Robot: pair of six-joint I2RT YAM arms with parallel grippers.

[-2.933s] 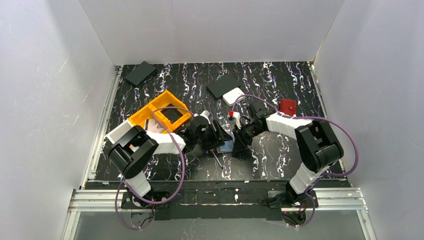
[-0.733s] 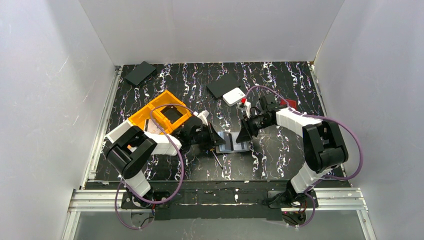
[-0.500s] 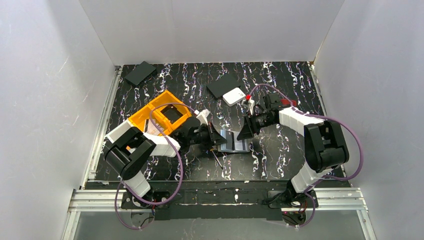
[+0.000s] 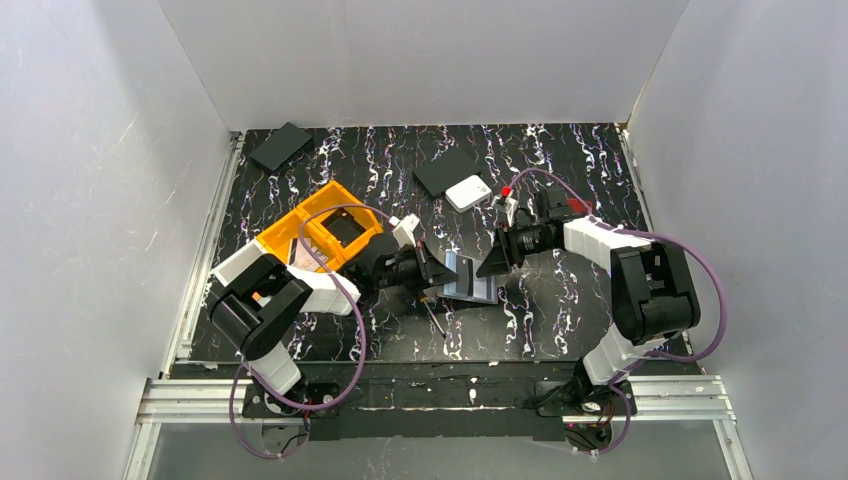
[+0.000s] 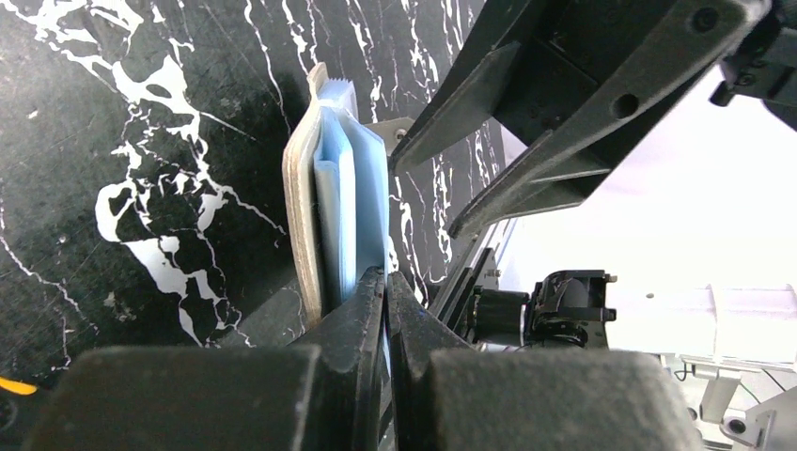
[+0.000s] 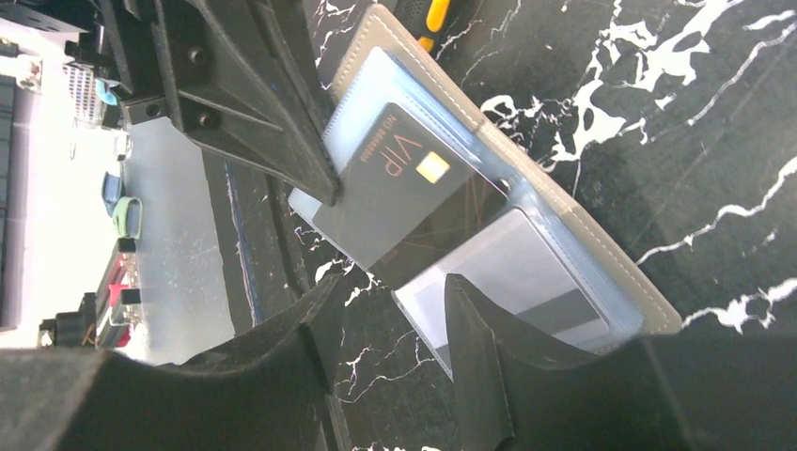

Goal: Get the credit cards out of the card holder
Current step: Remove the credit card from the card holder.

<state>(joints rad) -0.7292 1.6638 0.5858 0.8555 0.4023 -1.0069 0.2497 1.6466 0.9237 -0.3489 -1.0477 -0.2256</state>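
Black marbled bench (image 4: 560,160) lay under both arms. Nearest me, at frame centre, the card holder (image 4: 470,282) sat opened, its left leaf seemingly tipped up. My left fingers (image 5: 362,310) were pressed together on its pale blue inner edge, as far as I could tell. My right fingers (image 6: 475,357) stood apart just above it, holding nothing. Both credit cards (image 6: 404,188) I could see sat in their sleeves, so I judged every removal was yet to do. Farther back lay the white box (image 4: 467,192).
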